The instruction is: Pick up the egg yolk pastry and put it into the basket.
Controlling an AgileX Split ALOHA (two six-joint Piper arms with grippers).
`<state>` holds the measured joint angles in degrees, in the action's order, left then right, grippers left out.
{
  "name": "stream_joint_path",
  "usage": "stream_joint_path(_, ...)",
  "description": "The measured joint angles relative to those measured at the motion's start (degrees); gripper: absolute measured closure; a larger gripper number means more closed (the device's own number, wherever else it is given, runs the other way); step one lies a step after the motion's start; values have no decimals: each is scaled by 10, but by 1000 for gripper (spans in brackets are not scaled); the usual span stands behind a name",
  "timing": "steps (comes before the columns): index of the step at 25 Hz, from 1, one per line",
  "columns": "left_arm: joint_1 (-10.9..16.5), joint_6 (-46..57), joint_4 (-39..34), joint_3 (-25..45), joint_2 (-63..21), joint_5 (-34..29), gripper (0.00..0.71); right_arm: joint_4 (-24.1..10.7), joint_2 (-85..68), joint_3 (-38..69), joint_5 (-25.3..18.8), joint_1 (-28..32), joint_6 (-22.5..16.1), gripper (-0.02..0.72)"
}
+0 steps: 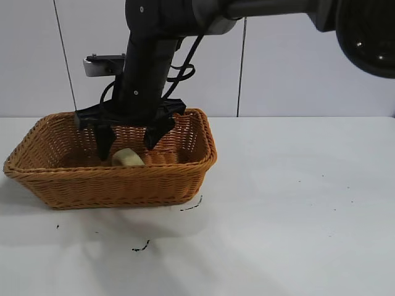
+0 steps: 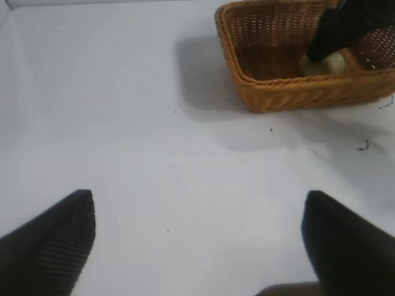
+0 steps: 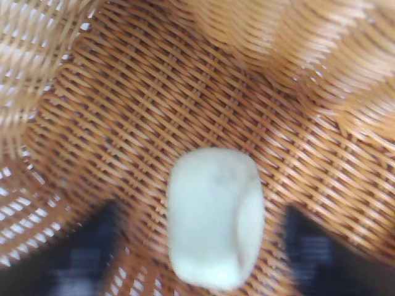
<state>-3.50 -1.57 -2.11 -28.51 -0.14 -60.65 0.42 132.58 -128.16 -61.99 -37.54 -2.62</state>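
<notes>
The right gripper [image 1: 128, 143] hangs inside the basket [image 1: 185, 179], fingers spread wide and holding nothing. The egg yolk pastry [image 1: 128, 158] lies free on the woven floor between them, I think released there.

basket [image 1: 117, 185]: table's [image 1: 296, 216] left part | egg yolk pastry [image 1: 128, 158]: in basket, on its floor | right gripper [image 1: 126, 143]: spread above pastry

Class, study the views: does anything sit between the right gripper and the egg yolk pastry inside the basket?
Nothing visible does. The egg yolk pastry lies on the floor of the basket, and the right gripper hangs open directly over it, a finger on either side. The left gripper is away over the table.
</notes>
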Motion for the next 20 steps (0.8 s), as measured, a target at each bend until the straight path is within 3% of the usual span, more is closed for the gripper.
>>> stream_joint_path(4,0,0,0,0,0,0,17,-8,-31,-2,-22,38,-10,12)
stream_joint_path(12,0,0,0,0,0,0,17,-75,-33,-2,-47,179,-10,8)
stream_joint_path(20,0,0,0,0,0,0,17,-33,-33,-2,-73,321,6,8)
